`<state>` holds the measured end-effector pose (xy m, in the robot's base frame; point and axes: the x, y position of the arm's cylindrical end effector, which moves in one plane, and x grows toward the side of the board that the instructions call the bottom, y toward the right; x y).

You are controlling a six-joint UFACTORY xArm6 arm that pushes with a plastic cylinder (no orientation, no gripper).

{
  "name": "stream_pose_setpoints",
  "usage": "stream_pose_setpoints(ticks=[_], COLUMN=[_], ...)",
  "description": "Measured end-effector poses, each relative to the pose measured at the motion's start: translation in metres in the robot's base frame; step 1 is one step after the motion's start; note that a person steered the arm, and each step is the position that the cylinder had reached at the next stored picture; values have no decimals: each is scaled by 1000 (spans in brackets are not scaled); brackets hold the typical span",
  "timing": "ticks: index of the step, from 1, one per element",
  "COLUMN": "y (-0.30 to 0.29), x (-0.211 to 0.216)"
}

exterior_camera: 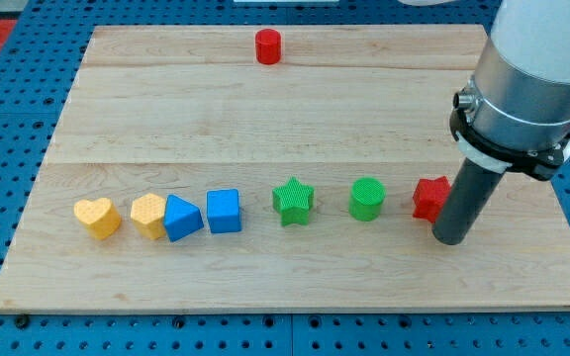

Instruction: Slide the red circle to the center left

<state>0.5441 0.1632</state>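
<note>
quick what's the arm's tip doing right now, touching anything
My tip: no gripper, holds nothing; it sits against the red star, far from the red circle.

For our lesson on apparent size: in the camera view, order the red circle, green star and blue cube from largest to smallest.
1. Green star and blue cube: too alike to rank.
2. Red circle: smallest, though it lies farther up the board.

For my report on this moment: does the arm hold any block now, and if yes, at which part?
Nothing is held. My tip only stands against the right side of a red block; the red circle sits untouched at the view's top.
</note>
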Motion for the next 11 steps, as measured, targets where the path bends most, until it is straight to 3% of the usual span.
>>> stream_pose_setpoints(ticks=[2,3,4,5,6,7,8,11], y=[41,111,125,103,41,-41,-135,-349], x=[43,-35,-142,-246,-320,-349,-333,-219])
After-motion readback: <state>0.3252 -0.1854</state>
